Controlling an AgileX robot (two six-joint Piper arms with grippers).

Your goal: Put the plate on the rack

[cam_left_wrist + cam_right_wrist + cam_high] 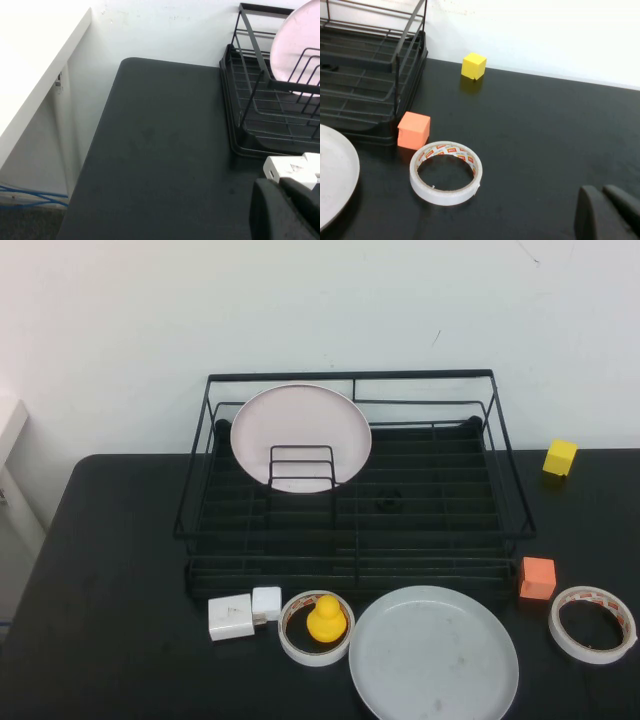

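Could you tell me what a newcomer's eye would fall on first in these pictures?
Probably the black rack at the table's back, with a pinkish plate propped inside on its left. In front lies the grey plate, flat beside a yellow duck sitting in a tape roll. Both grippers hang at the sides, shut.

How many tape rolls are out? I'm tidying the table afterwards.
2. One tape roll lies in front of the rack with a yellow duck inside it; the other tape roll lies near the table's right edge, beside the orange cube.
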